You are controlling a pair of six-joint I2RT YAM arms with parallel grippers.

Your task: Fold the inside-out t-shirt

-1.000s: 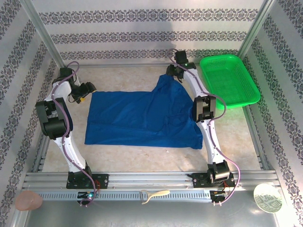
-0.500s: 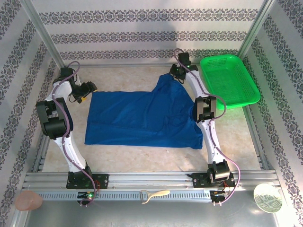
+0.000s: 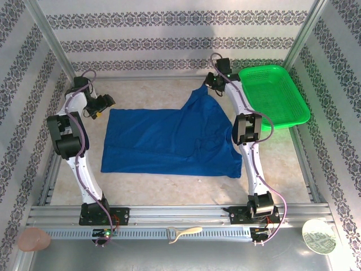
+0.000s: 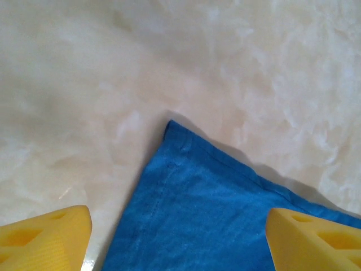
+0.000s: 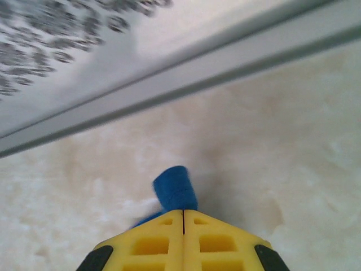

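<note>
**Thin pinch, easy to lose**

Gripping only a small fold of the inside-out t-shirt (image 3: 169, 141) in the right claw (image 5: 183, 213), jaws pressed fully together, with a blue nub poking out just past its tip. Leaving the rest of the shirt spread flat on the table (image 3: 146, 186), trailing away behind and below that claw toward the arm bases. Holding nothing in the left claw (image 4: 177, 237), jaws wide apart, poised over the shirt's other far corner, just ahead of it and midway across the gap.

Could slip out on any pull, given so little cloth inside the pinch. Could drag the whole shirt askew and bunch it if lifted from this one corner alone. Could also clip the metal rail (image 5: 186, 73) just ahead of the right claw, or the green basket (image 3: 273, 93) close beside it on the right, with a wide swing.
</note>
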